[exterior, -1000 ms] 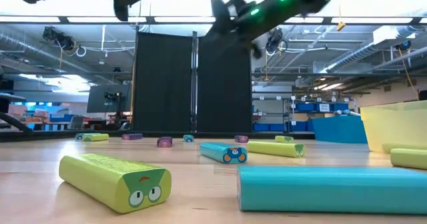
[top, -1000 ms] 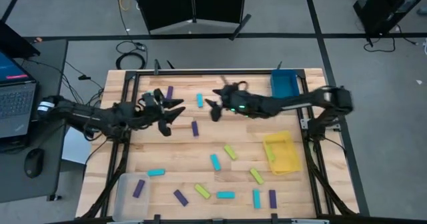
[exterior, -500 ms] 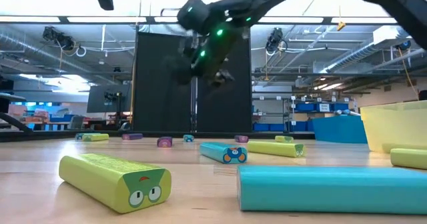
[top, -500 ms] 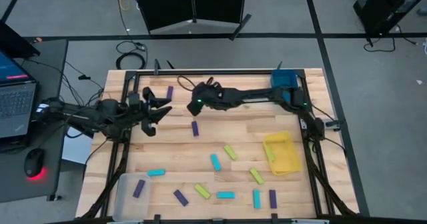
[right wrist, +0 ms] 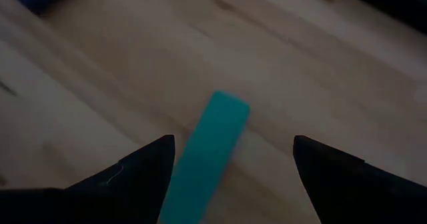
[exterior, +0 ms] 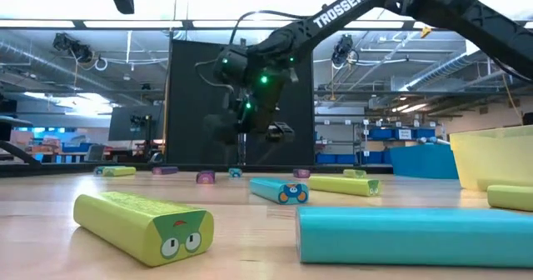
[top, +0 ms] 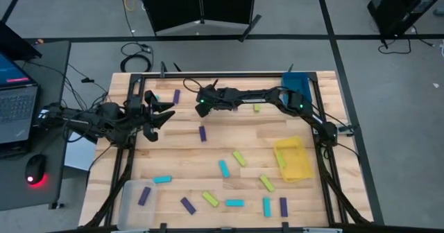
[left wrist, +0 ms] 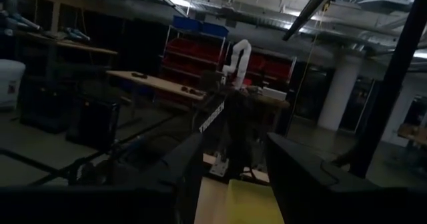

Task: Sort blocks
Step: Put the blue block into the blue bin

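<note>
Now the right tool (top: 201, 102) has stretched further across since a moment ago, reaching from the right edge about to the middle of the surface (top: 229, 132), and the cyan block that lay bare there a second back is hidden under it from above. The right wrist view fills that gap: a cyan block (right wrist: 203, 159) lies flat on the wood between the two dark fingers (right wrist: 137, 174), which stand wide apart and clear of it. The left tool (top: 158, 111) has pulled back toward the left edge, its fingers spread, nothing between them; its wrist view looks out over the surface at the yellow tray (left wrist: 257, 201) and the room. The low view adds what the overhead can't: the right tool (exterior: 250, 130) hanging just above the wood at the far end. Other blocks (top: 236, 160) lie scattered toward the near edge, a purple one (top: 144, 195) in the clear tray (top: 128, 209).
</note>
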